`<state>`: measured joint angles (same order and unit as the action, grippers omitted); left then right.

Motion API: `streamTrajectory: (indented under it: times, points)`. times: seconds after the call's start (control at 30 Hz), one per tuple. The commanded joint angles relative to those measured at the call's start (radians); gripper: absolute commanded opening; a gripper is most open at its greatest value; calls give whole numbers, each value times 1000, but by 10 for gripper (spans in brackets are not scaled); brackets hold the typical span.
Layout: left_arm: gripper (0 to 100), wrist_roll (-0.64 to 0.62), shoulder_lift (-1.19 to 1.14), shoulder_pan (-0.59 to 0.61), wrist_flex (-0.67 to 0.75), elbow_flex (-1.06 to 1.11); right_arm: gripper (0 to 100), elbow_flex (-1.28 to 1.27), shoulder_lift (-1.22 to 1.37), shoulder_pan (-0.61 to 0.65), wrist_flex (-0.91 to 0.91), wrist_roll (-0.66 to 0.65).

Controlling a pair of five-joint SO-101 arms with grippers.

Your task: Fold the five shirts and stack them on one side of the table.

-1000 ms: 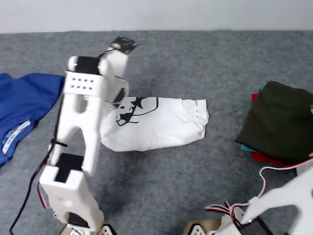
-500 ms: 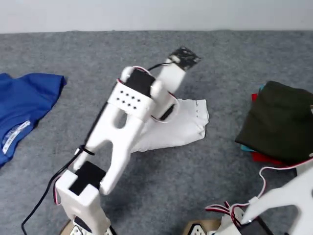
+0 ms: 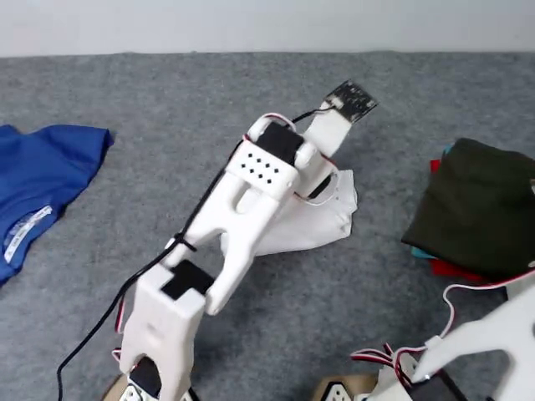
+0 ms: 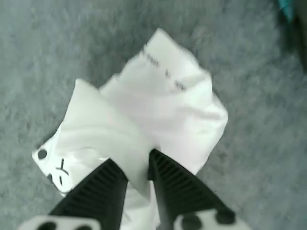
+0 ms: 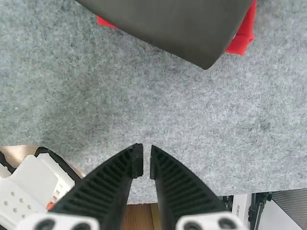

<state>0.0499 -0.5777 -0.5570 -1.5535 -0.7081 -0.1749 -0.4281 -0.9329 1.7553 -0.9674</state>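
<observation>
- Your left arm has swung from the left end of the white cloth shirt with a black drawing [image 3: 322,219] over to its right end. The left part of the shirt looks to have come over with it.
- Your left end effector [image 4: 139,167] is clenched on a bunch of that white cloth. The shirt lies in the middle of the grey felt worktop [image 3: 167,92].
- Your right end effector [image 5: 143,160] is closed with nothing in it. It hangs over bare felt near the pile.
- The pile sits at the right side, with a dark green folded shirt [image 3: 481,205] on top of a red one [image 3: 451,269]. The blue shirt [image 3: 42,184] lies unfolded at the far left.
- To do this fold well, I think you should lay the held edge flat, lined up with the right edge, then let go softly. The cloth looks bunched, so watch for lumps.
</observation>
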Motion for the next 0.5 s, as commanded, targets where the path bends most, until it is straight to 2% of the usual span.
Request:
streamTrajectory:
  times: [0.0,0.23,0.4,0.47]
  points:
    - [14,-6,-49,-43,-51,-208,43,6,-31,-7,28,-5]
    - [23,-2,-258,-86,-97,-447,43,6,-35,-8,31,-5]
    - [190,-6,-345,-91,-199,-573,43,6,-39,-10,33,-5]
    - [206,-8,-339,-77,-204,-599,43,6,-39,-10,33,-5]
